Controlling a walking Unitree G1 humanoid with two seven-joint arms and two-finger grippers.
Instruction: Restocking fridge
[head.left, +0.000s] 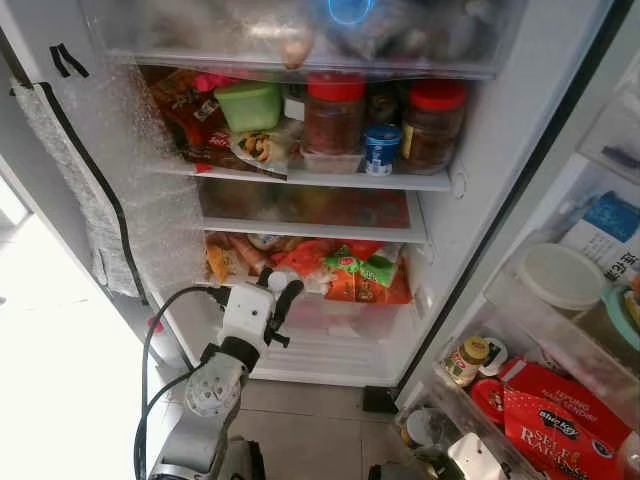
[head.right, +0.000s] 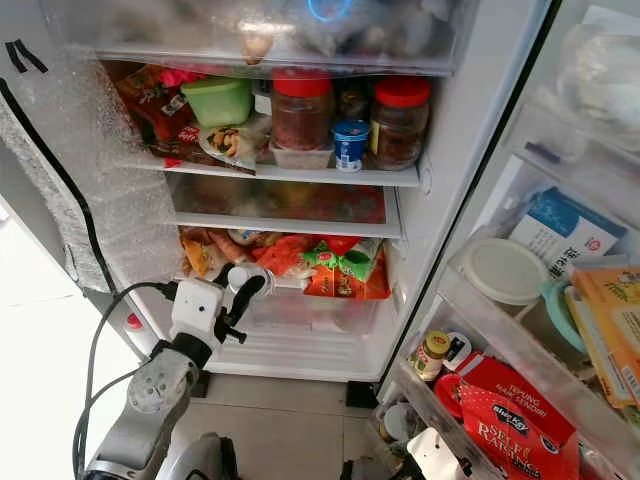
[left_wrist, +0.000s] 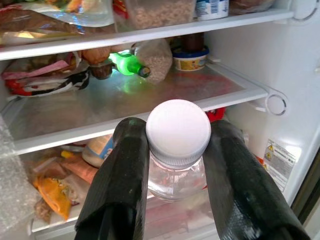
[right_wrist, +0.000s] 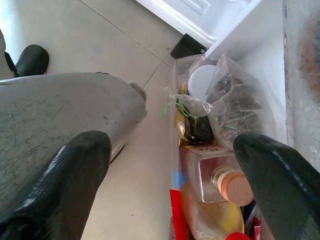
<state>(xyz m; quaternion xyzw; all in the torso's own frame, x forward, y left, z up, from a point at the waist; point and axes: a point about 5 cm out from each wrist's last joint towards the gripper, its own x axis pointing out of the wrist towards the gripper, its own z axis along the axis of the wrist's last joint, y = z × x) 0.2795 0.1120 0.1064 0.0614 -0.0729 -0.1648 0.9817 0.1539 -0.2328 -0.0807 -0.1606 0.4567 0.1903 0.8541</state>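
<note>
Open fridge (head.left: 520, 90), shelves already crowded with 2 red-lidded jars (head.left: 335, 110), a green tub (head.left: 249, 105) and packets. Left tool (left_wrist: 175, 165) pinches a clear white-capped bottle (left_wrist: 178, 145) just before the fridge's lower shelf (left_wrist: 150, 102); placement remains. Right tool (right_wrist: 172, 170), spread, hangs beside the door bins, probably idle.

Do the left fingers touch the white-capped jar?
Touching. In the left wrist view both fingers press against the jar just under its white cap, one each side.
</note>
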